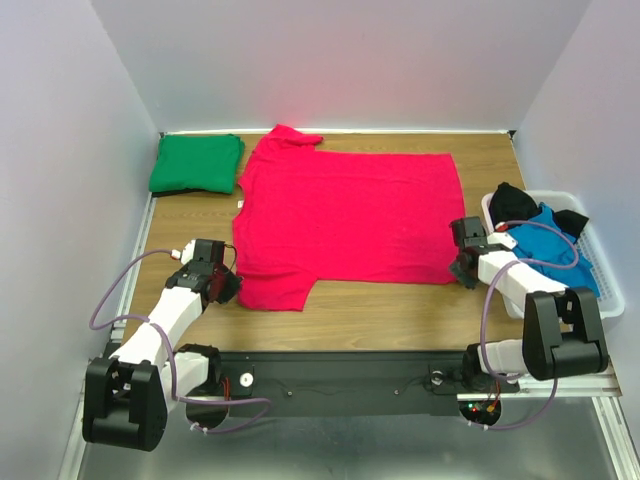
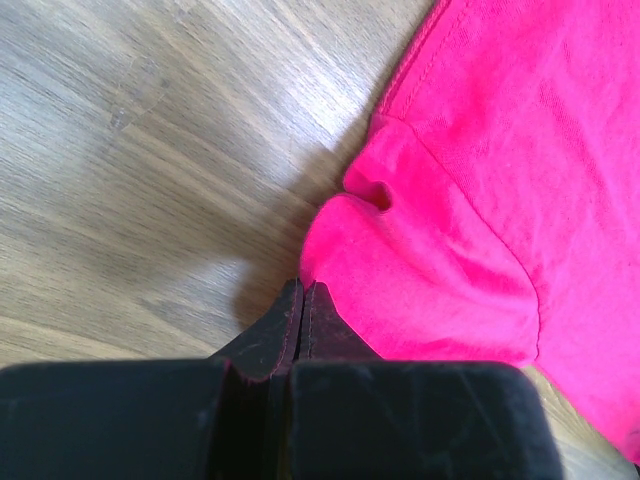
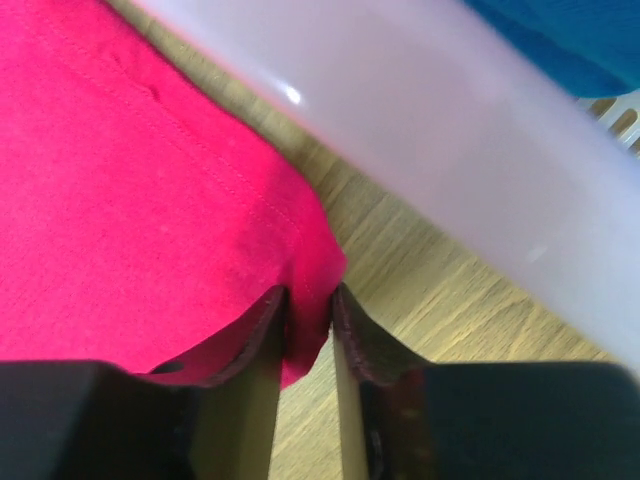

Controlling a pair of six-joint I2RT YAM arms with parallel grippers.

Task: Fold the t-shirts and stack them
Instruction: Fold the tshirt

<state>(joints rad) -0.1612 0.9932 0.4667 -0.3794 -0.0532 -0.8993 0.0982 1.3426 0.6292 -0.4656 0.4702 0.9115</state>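
The crimson red cloth t-shirt [image 1: 345,215] lies flat in the frame's middle. The left gripper [image 2: 302,290] pinches only its sleeve edge, the right gripper [image 3: 308,300] its lower corner. Such tiny bites may slip, spoiling the fold.

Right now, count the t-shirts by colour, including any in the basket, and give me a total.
red t-shirt: 1
green t-shirt: 1
blue t-shirt: 1
black t-shirt: 1
Total: 4
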